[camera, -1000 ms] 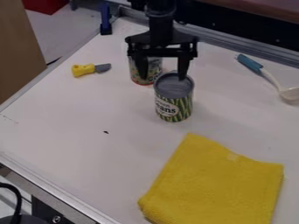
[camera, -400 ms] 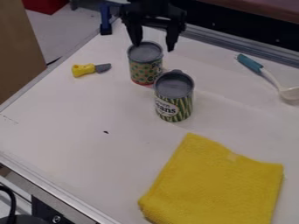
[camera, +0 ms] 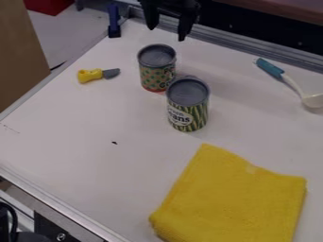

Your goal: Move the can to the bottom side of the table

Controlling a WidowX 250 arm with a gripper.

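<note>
At the top edge of the view hangs my black gripper (camera: 168, 32), open, above and behind the two cans, with nothing between its fingers. A green-striped beans can (camera: 188, 105) stands upright near the middle of the white table (camera: 75, 156). Just behind it and to its left is a second upright can (camera: 156, 68), green and orange with a red bottom rim. The front can overlaps its lower right side; I cannot tell whether they touch.
A folded yellow cloth (camera: 233, 198) lies at the lower right. To the left of the cans is a yellow-handled toy knife (camera: 97, 75). A ladle with a teal handle (camera: 270, 68) rests at the right, and a blue clamp (camera: 114, 21) stands at the back left edge.
My gripper has moved up and back, from over the two cans to the top edge of the view. Both cans have kept their places, and the rear one's lid has come into sight.
</note>
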